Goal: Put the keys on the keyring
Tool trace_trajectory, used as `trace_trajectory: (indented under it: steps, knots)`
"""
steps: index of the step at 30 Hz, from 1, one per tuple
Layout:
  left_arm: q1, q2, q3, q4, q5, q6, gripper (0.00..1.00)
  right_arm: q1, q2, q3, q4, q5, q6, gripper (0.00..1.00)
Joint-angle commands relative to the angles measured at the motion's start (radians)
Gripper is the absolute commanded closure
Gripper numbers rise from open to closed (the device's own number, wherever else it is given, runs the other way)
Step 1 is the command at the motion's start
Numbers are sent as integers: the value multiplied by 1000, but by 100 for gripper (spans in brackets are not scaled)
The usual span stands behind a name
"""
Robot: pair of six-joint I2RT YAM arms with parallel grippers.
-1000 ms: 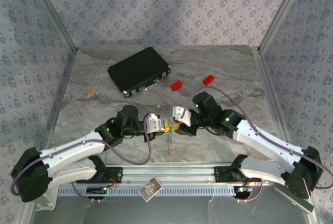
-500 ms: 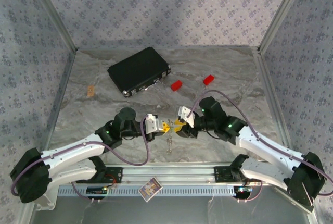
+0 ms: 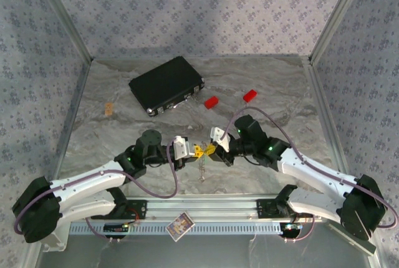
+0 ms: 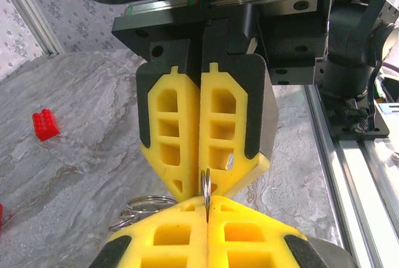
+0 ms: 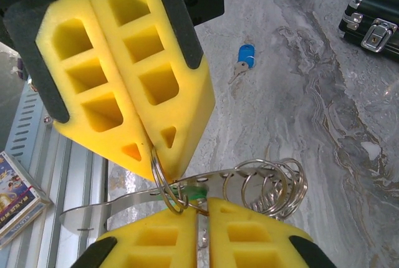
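The keyring (image 5: 156,177) is clamped in the tightly closed left gripper (image 5: 151,154), the green key (image 5: 196,192) is seen at the nearly closed tips of the right gripper (image 5: 202,210), though a firm hold cannot be told, and the blue key (image 5: 245,55) is laid on the table (image 5: 299,106).

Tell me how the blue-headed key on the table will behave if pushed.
The blue-headed key looks small and flat, so it probably slides, not rolls, on the smooth table. It likely weighs little, and lying flush it may be hard to pinch.
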Motion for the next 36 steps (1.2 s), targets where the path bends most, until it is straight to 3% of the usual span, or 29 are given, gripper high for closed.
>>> trace_trajectory:
  steps: [1,3,6,20,36]
  knots:
    - [-5,6,0,96,31,-16,100,7,-6,-7,15,-1,1,79]
    - [-5,3,-1,94,29,-13,100,5,-25,-13,7,18,0,70]
    - [-5,-2,-3,87,26,-13,100,0,-68,-25,-8,35,0,67]
    - [-5,-3,-4,90,28,-18,100,13,-99,-37,38,15,14,67]
    - [-5,-6,-39,197,2,-81,100,64,-220,-189,163,197,173,66]
